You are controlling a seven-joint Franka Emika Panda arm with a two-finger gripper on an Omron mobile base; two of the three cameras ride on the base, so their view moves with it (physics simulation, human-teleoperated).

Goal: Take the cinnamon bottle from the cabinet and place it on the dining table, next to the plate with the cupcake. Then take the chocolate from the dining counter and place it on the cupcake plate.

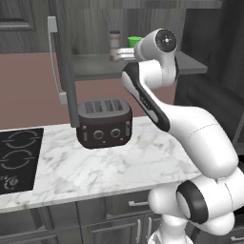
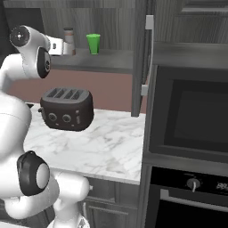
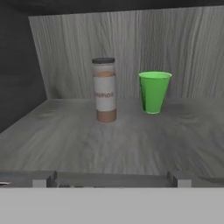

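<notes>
Cinnamon bottle (image 3: 104, 89) and green cup (image 3: 154, 92) are seen upright, side by side but apart, on the shelf (image 3: 118, 140) of the open cabinet (image 3: 131, 48). In the hand view the bottle is placed ahead of the gripper (image 3: 111, 178), slightly to the left of the midline between the two finger tips, with a stretch of bare shelf between them; no contact is made. The cup is placed to the right of the bottle in that view, about as deep on the shelf. The jaws are spread wide, and nothing is held between them.

In the left base view the bottle (image 1: 114, 45) is seen on the shelf just left of the cup (image 1: 134, 42), partly covered by the white arm, which is raised to shelf height. The cabinet door (image 1: 64, 62) is swung open, its long silver handle (image 1: 54, 59) turned toward the camera. In the right base view the bottle (image 2: 68, 41) is seen just beyond the white hand (image 2: 56, 46), with the cup (image 2: 93, 43) to its right.

A dark toaster (image 1: 105, 123) is set on the white marble counter (image 1: 109, 167) below the cabinet, beside a black cooktop (image 1: 18, 159). A built-in oven (image 2: 191, 133) is seen to the right of the counter in the right base view.
</notes>
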